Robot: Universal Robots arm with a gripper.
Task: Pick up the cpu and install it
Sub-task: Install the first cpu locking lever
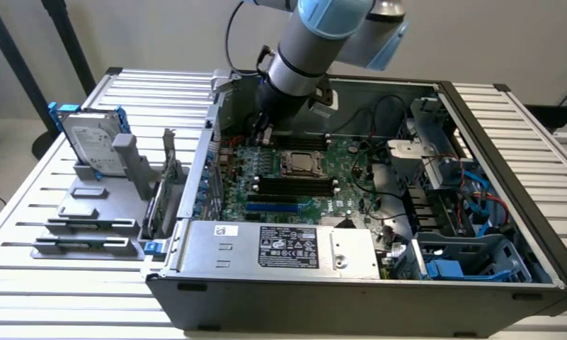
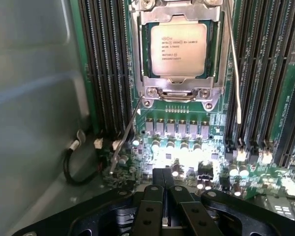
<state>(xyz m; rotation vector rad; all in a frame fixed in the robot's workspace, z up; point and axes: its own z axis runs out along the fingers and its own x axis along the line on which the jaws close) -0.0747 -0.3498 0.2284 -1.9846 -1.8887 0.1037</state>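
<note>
We note a pale wall (image 1: 151, 35) behind the slatted metal table (image 1: 37, 304) — dark poles (image 1: 14, 67) at the exterior view's left.

The cpu (image 2: 178, 48) in socket (image 2: 177, 93) — on motherboard (image 2: 187, 147).

the arm (image 1: 307, 60) angles down, its gripper (image 2: 167, 176) closed and empty.

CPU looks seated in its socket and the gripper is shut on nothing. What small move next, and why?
Probably nudge the shut gripper toward the thin lever at the corner of the metal frame. The cpu already lies flat inside that frame, the gripper holds nothing above the board close by, and that lever seems to stick up unlatched.
</note>
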